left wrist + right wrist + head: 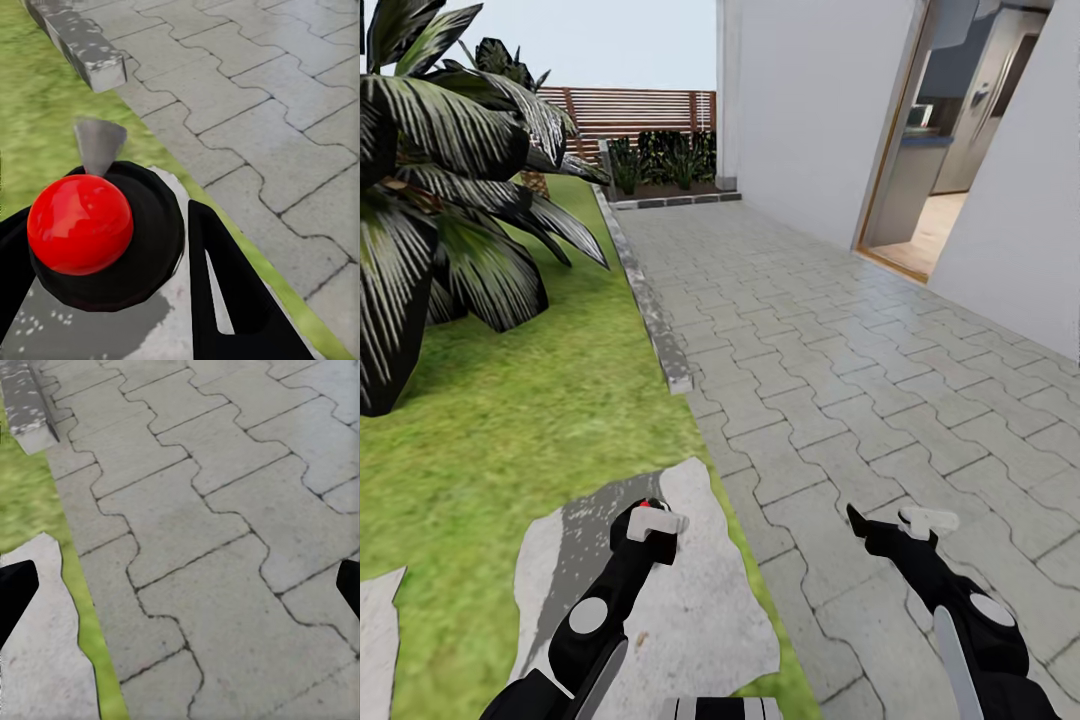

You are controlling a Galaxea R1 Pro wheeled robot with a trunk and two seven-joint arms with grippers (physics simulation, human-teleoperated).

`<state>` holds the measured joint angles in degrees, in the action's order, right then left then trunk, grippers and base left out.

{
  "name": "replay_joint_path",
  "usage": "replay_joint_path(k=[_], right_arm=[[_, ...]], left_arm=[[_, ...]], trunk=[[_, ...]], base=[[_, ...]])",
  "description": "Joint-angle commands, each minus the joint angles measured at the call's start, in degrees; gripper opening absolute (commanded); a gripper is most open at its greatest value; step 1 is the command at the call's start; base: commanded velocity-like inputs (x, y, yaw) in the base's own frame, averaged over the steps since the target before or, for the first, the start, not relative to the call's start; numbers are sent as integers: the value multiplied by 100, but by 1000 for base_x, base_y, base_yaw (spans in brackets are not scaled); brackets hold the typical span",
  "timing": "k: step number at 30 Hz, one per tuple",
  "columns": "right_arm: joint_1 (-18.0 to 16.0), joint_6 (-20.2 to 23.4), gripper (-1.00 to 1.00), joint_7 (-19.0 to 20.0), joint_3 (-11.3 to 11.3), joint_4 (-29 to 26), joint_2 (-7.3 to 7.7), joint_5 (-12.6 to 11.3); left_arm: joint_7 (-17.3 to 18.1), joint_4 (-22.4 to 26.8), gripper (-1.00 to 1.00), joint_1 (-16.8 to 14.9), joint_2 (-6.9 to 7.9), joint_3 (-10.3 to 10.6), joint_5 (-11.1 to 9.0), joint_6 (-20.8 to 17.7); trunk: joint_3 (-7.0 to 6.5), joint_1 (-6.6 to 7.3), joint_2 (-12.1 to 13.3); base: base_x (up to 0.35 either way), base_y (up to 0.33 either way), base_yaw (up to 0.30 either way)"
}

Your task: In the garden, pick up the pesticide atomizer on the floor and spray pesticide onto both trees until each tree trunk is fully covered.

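A robot stands at the edge of the garden, its left pincer [652,520] closed around what appears to be the pesticide atomizer [105,232], a dark round-shouldered bottle with a red knob and a grey nozzle, held low over a pale stepping stone [690,610] set in the lawn [510,410]; the right pincer [890,522] hangs spread wide and empty above the paved path [840,340]. Ahead, a stone kerb [650,310] divides grass from paving, a palm [450,200] leans in at the left, a slatted fence [630,105] closes the far end and an open doorway [950,150] leads indoors. The likeliest trouble from here: the bottle, gripped near its top as far as the wrist view tells, could twist or slip if the base jolts crossing the kerb, and the nearby palm could be mistaken for one of the thick-trunked trees, wasting spray on the wrong plant
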<state>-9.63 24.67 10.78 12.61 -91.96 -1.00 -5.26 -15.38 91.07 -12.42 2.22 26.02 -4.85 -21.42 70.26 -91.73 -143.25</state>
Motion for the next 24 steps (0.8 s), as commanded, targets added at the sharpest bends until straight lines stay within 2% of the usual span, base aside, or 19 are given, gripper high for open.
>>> replay_joint_path(k=[1, 24], right_arm=[[-3, 38, 100, 20, 15, -6, -6, -54], [-3, 38, 100, 20, 15, -6, -6, -54]], left_arm=[[-70, 7, -100, -6, 7, 19, -43, -23], [-71, 7, -100, -6, -1, 21, -43, -38]], trunk=[[-19, 4, 0], [-439, 489, 883]], base=[[0, 0, 0], [0, 0, 0]])
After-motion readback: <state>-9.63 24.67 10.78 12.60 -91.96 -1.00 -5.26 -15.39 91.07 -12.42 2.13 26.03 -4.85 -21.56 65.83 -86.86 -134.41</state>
